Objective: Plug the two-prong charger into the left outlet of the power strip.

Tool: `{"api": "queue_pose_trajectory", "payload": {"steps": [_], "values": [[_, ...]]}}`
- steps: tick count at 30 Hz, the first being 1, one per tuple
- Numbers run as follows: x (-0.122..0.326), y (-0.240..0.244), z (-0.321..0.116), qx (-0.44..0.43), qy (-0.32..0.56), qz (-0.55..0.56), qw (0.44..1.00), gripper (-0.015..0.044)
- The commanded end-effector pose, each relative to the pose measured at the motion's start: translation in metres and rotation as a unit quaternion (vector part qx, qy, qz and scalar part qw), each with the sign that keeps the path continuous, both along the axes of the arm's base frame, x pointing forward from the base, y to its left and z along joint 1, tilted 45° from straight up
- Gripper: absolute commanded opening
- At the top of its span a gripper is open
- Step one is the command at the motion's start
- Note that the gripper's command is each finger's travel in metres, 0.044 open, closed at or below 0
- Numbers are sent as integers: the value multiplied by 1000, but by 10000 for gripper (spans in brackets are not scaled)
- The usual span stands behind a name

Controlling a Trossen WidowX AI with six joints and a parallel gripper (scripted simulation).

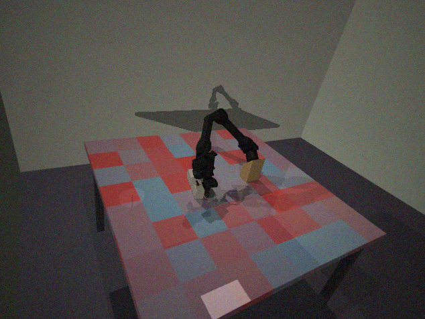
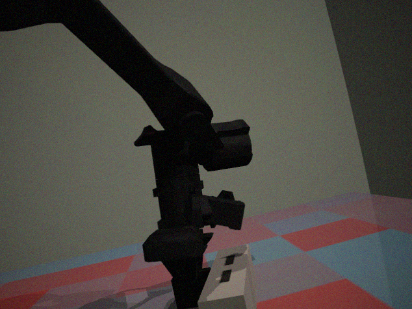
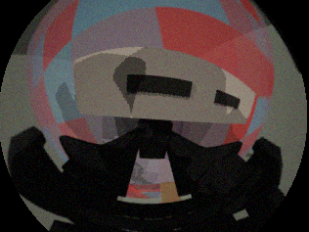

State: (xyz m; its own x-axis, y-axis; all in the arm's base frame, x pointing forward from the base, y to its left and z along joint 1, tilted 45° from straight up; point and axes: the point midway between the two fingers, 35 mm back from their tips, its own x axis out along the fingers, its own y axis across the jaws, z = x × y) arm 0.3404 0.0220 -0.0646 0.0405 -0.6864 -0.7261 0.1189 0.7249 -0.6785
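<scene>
The pale power strip point(image 1: 198, 191) point(image 2: 227, 291) point(image 3: 98, 92) stands on the checkered table. Two dark outlet openings show on its face in the exterior view and the wrist view; the arm's shadow falls partly across it. My gripper point(image 1: 208, 192) point(image 2: 188, 287) point(image 3: 153, 130) points down right beside the strip's edge, shut on a dark block, the charger point(image 3: 154, 146). The charger is at the strip's near edge in the wrist view, not over either opening. Its prongs cannot be made out, and I cannot tell whether it touches the strip. The fingers hide it in the top and exterior views.
A tan block point(image 1: 252, 171) stands at the arm's base, to the right of the strip in the top view. A pale pink rectangle point(image 1: 225, 298) lies at the table's front edge. The table point(image 1: 178, 233) has patches of red, blue and mauve, and the arm's shadow crosses it.
</scene>
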Motion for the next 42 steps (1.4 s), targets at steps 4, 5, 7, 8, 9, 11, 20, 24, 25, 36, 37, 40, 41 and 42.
{"api": "queue_pose_trajectory", "payload": {"steps": [4, 5, 7, 8, 9, 11, 20, 24, 25, 36, 37, 40, 41, 42], "values": [[6, 0, 1, 0, -4, 1, 1000, 0], [6, 0, 1, 0, -4, 1, 1000, 0], [7, 0, 1, 0, -4, 1, 1000, 0], [8, 0, 2, 0, -4, 1, 1000, 0], [8, 0, 2, 0, -4, 1, 1000, 0], [9, 0, 2, 0, -4, 1, 1000, 0], [12, 0, 2, 0, -4, 1, 1000, 0], [14, -1, 2, 0, -4, 1, 1000, 0], [14, -1, 2, 0, -4, 1, 1000, 0], [18, -1, 3, 0, -5, 1, 1000, 0], [18, -1, 3, 0, -5, 1, 1000, 0], [18, -1, 3, 0, -4, 1, 1000, 0], [18, -1, 3, 0, -4, 1, 1000, 0], [18, -1, 3, 0, -4, 1, 1000, 0]]}}
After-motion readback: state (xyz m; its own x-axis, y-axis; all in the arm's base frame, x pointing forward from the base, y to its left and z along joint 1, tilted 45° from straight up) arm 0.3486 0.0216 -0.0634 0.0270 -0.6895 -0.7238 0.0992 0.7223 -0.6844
